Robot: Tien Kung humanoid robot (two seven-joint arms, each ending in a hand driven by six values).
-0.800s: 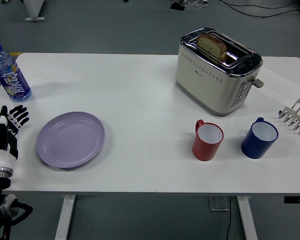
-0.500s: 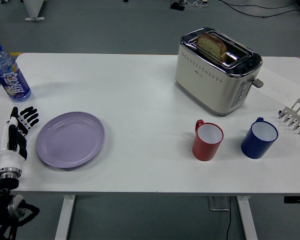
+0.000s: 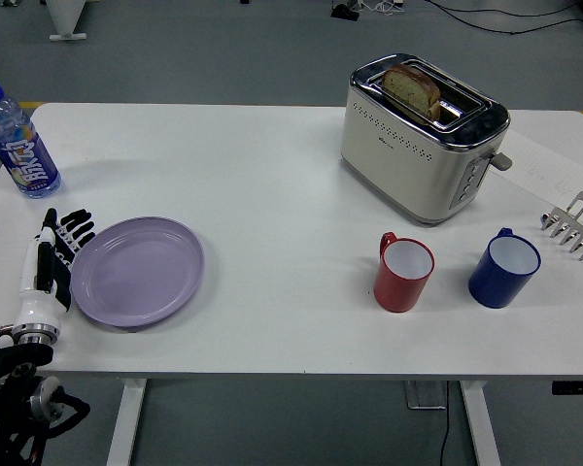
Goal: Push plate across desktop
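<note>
A lilac oval plate (image 3: 139,270) lies flat on the white table (image 3: 272,194) at the near left. My left hand (image 3: 56,248) stands on edge right at the plate's left rim, fingers straight and slightly spread, pointing away from me, holding nothing. It looks to be touching the rim. My right hand is out of view.
A blue-capped water bottle (image 3: 17,144) stands at the far left. A toaster (image 3: 423,136) with bread in it stands back right. A red mug (image 3: 404,273) and a blue mug (image 3: 504,268) stand right of the plate. A metal rack (image 3: 575,225) shows at the right edge.
My left hand has moved right across the table to the plate's left rim. The plate has not moved.
</note>
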